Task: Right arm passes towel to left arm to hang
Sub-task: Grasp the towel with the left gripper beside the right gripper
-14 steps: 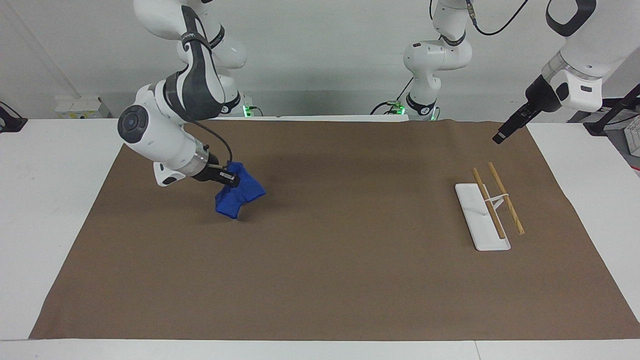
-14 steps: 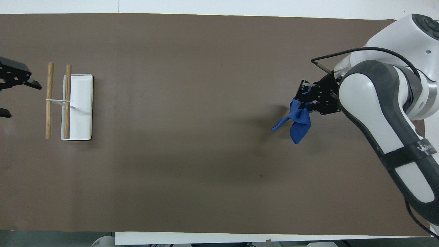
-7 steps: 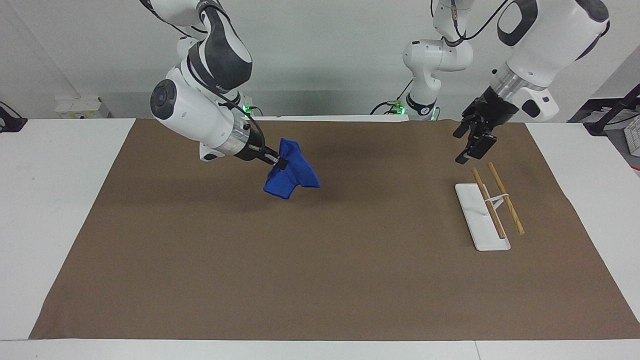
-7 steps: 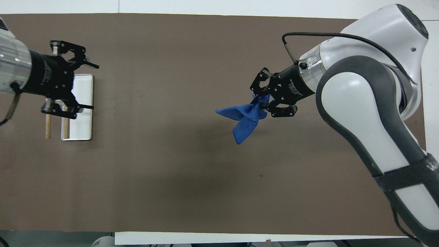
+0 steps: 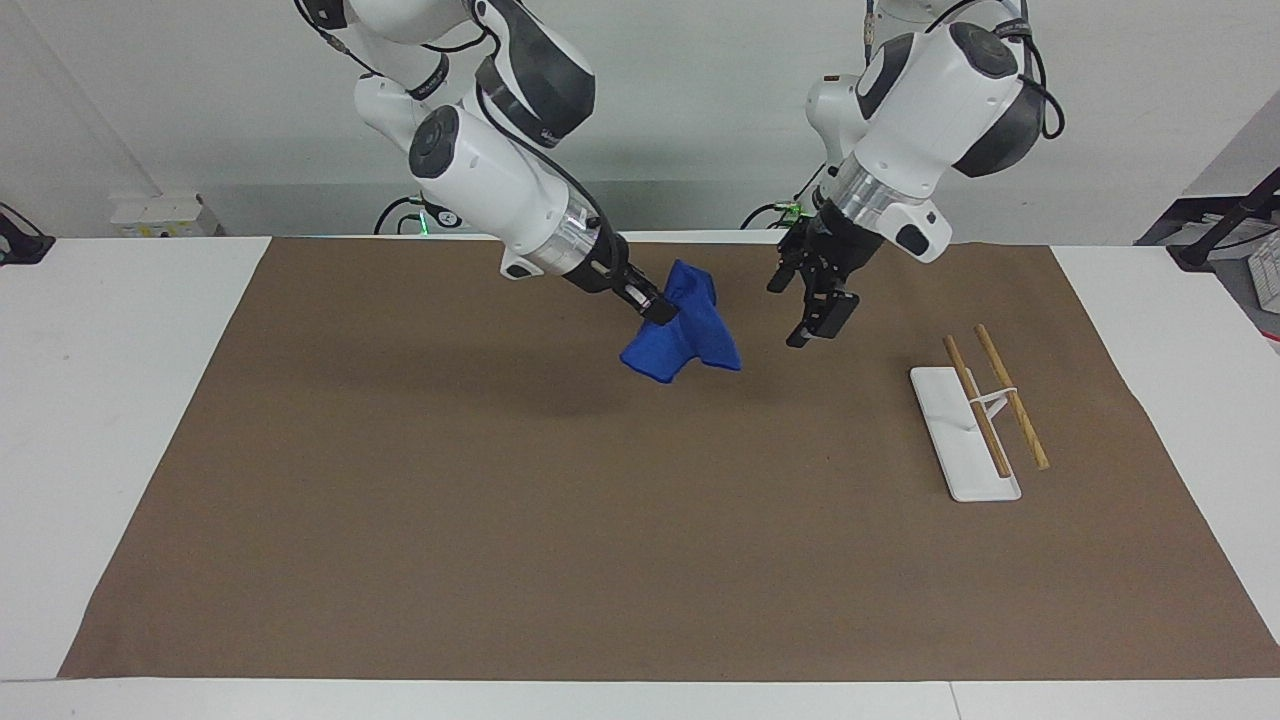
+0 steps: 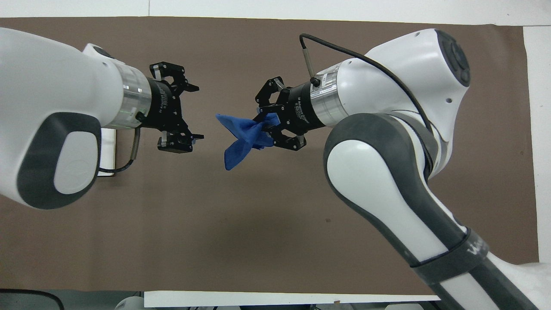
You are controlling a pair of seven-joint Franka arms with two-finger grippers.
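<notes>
My right gripper [image 5: 662, 310] [image 6: 263, 122] is shut on the blue towel [image 5: 685, 334] [image 6: 242, 136] and holds it in the air over the middle of the brown mat. The towel hangs bunched from the fingers, clear of the mat. My left gripper [image 5: 800, 318] [image 6: 194, 113] is open and empty, in the air facing the towel with a short gap between them. The two grippers point at each other.
A white rack base [image 5: 962, 432] with two wooden rods [image 5: 1012, 396] stands on the brown mat [image 5: 640, 560] toward the left arm's end of the table. In the overhead view my left arm covers most of the rack base [image 6: 107, 148].
My right gripper has lifted the towel off the mat and carried it toward the middle of the table. My left gripper has swung in from over the rack toward the towel.
</notes>
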